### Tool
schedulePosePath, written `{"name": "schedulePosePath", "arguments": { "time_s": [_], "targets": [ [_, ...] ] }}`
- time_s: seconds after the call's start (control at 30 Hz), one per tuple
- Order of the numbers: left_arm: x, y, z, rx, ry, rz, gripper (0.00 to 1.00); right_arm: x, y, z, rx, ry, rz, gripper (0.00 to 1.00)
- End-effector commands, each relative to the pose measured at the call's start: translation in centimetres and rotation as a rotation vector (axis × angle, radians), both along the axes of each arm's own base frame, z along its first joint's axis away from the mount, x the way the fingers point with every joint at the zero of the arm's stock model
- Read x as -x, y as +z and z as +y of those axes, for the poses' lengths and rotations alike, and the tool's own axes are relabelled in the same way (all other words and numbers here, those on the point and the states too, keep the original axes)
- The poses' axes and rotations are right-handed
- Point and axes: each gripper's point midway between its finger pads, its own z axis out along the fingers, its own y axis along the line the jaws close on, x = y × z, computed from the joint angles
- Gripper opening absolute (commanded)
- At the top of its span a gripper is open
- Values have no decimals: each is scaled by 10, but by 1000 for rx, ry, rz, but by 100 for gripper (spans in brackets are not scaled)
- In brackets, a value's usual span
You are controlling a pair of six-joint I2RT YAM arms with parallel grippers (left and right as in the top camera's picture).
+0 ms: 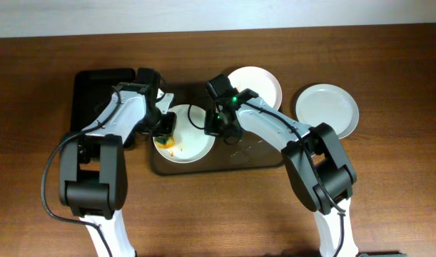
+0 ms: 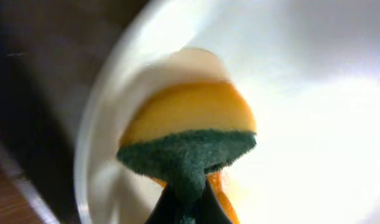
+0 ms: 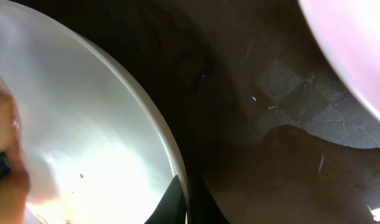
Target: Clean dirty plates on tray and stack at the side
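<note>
The smeared plate (image 1: 189, 146) on the tray (image 1: 232, 160), its rim pinched by the right gripper (image 3: 180, 200), is scrubbed with a sponge (image 2: 190, 124) clamped in the left gripper (image 2: 185, 205); a second plate (image 1: 255, 84) and a third plate (image 1: 327, 108) at upper right lie unstacked.

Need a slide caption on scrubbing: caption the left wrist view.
Left gripper pinches a yellow-and-green sponge against an orange-smeared white plate.

- One plate (image 1: 193, 146) lies on the tray's (image 1: 257, 158) left half, a sponge (image 2: 186, 118) on it.
- A second plate (image 1: 264, 82) sits at the tray's rear right corner.
- A third plate (image 1: 327, 108) rests on the worktop (image 1: 389, 207), right of the tray.
- A smaller tray (image 1: 96, 93) lies left.
</note>
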Motion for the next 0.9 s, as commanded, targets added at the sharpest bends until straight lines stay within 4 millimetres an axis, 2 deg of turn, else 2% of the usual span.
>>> {"name": "schedulePosePath", "arguments": {
  "time_s": [0.0, 0.07, 0.17, 0.2, 0.27, 0.33, 0.47, 0.53, 0.6, 0.67, 0.73, 0.8, 0.87],
  "targets": [
    [44, -15, -52, 320, -410, 53, 0, -2, -11, -4, 21, -16, 8, 4],
    [48, -17, -51, 322, -513, 25, 1, -2, -11, -4, 21, -16, 8, 4],
    [44, -31, -42, 253, -497, 8, 1, -3, -11, -3, 21, -16, 8, 4],
    [39, -39, -33, 193, -449, 3, 0, -3, -11, -3, 21, -16, 8, 4],
    [18, -55, -1, -25, -279, -30, 0, -3, -11, -3, 21, -16, 8, 4],
    [-3, -59, 27, -194, -130, -93, 0, -3, -11, -3, 21, -16, 8, 4],
    [-42, -48, 63, -391, 126, -255, 0, -3, -11, -3, 20, -16, 7, 4],
    [-52, -41, 78, -465, 234, -312, 1, -3, -11, -3, 20, -16, 7, 4],
    [-45, -34, 99, -570, 378, -322, 0, -3, -11, -3, 20, -16, 7, 4],
    [-27, -42, 94, -547, 350, -233, 1, -3, -11, -3, 20, -16, 7, 4],
    [-2, -53, 78, -460, 286, -103, 1, -3, -11, -3, 20, -16, 7, 4],
    [21, -59, 39, -246, 78, 24, 0, -3, -11, -3, 20, -16, 7, 4],
    [35, -44, -10, 41, -130, 89, 0, -3, -10, -3, 20, -16, 6, 4]
  ]
}}
